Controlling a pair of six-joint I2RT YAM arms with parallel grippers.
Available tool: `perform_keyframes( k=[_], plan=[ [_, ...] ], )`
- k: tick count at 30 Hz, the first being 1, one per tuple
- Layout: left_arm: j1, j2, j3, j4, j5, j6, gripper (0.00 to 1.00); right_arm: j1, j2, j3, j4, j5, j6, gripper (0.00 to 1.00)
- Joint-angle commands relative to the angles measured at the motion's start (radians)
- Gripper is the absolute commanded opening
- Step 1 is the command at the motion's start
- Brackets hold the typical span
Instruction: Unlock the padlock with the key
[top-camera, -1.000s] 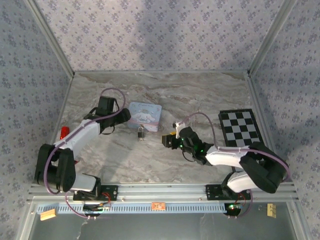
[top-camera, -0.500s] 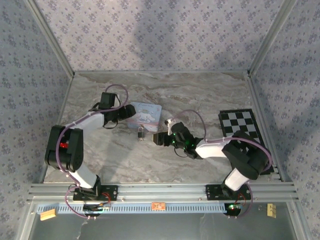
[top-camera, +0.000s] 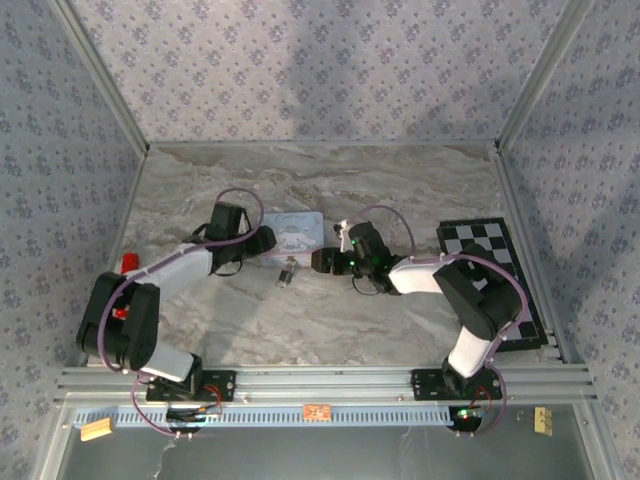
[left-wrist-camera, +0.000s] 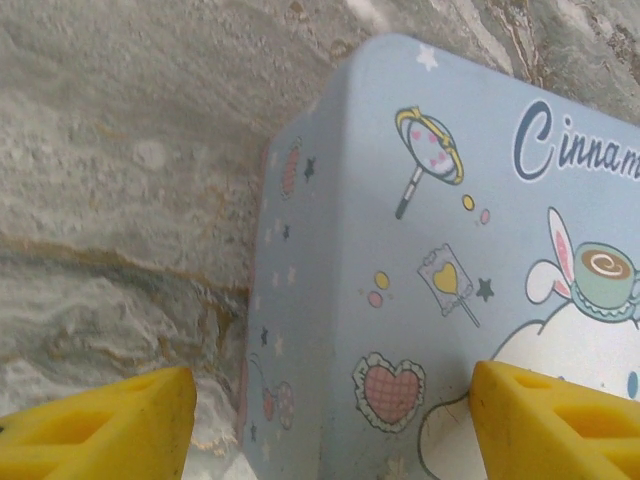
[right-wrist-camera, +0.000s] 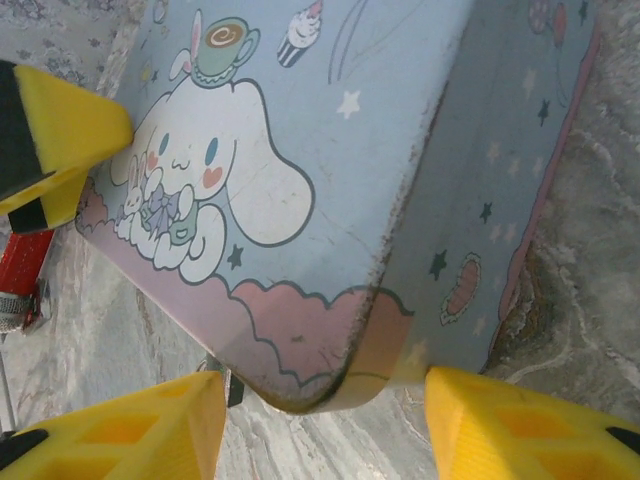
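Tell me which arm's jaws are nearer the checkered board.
Right. The right arm has its jaws at the tin, left of the checkered board; the left arm has its jaws at the tin's far side.

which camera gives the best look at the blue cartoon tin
Right wrist: the tin is close, with the cartoon figure and a side wall clear. Left wrist catches one corner with partial lettering. Top external has it small and distant.
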Motion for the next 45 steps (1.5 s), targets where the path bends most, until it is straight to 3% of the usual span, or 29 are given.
perform_keyframes(
  k=[1, 10, 13, 17, 24, 32, 45],
  plan=[
    [-0.026, -0.027, -0.064, -0.052, -0.005, -0.069, 0.72, 0.013, 0.012, -0.015, 0.049, -0.063, 0.027, 0.56],
    [-0.078, -0.050, -0.098, -0.029, -0.011, -0.146, 0.72, 0.076, 0.065, -0.116, 0.325, -0.023, 0.125, 0.54],
    [-0.085, -0.052, -0.114, -0.005, -0.023, -0.183, 0.72, 0.112, 0.059, -0.169, 0.422, 0.054, 0.144, 0.54],
    [-0.092, -0.055, -0.122, -0.023, -0.089, -0.218, 0.71, 0.117, -0.005, -0.228, 0.385, 0.159, 0.124, 0.54],
    [-0.113, -0.074, -0.136, 0.005, -0.112, -0.289, 0.70, 0.148, 0.032, -0.168, 0.360, 0.087, 0.118, 0.53],
    [-0.154, -0.086, -0.148, 0.025, -0.124, -0.356, 0.70, 0.148, 0.177, -0.147, 0.562, 0.075, 0.211, 0.48],
    [-0.172, -0.095, -0.151, 0.047, -0.124, -0.396, 0.71, 0.141, 0.291, -0.080, 0.616, 0.083, 0.231, 0.42]
  ],
)
